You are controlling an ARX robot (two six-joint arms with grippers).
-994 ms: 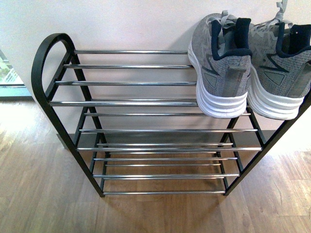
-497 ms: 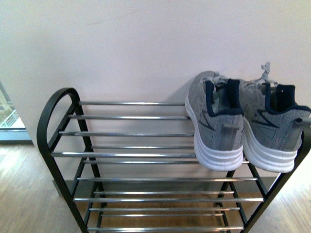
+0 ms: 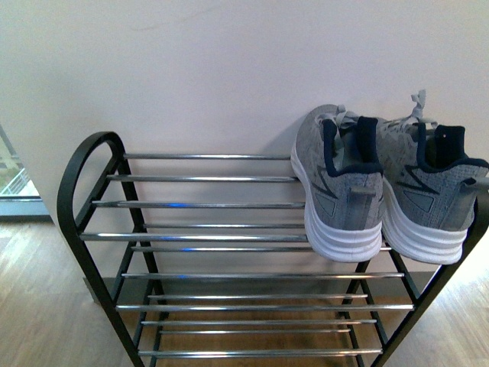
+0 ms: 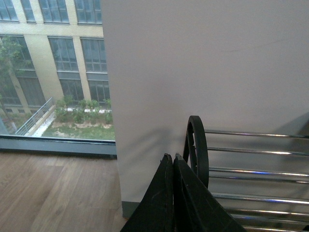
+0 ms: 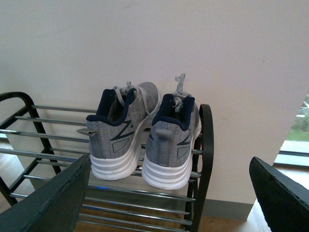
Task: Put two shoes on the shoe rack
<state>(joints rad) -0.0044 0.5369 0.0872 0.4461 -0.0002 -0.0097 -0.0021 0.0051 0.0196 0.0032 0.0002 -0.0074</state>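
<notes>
You are looking at a pale wall (image 3: pixel 191 69) with a wooden floor (image 3: pixel 46 306) running up to it. A window (image 4: pixel 53 72) is showing a building and greenery off to the robot's left. The shoe rack (image 3: pixel 206 204) is standing against the wall, its chrome bars running crosswise between black rounded side pieces.

Neither arm is showing in the front view. In the left wrist view, the left fingers (image 4: pixel 186 203) are pressing together with nothing between them, pointing toward the rack's left side piece (image 4: pixel 195 150) and staying clear of it. In the right wrist view, the right fingers (image 5: pixel 53 203) are spreading wide and gripping nothing, hanging in front of the rack's right end, apart from it.

One grey sneaker (image 3: pixel 340 191) and a second grey sneaker (image 3: pixel 432 199) are sitting side by side on the top shelf at the right end. Their heels are facing you and their toes are pointing at the wall. The second one is resting just beside the right side piece (image 5: pixel 206 145). Both are showing between the spread right fingers in that wrist view.
</notes>
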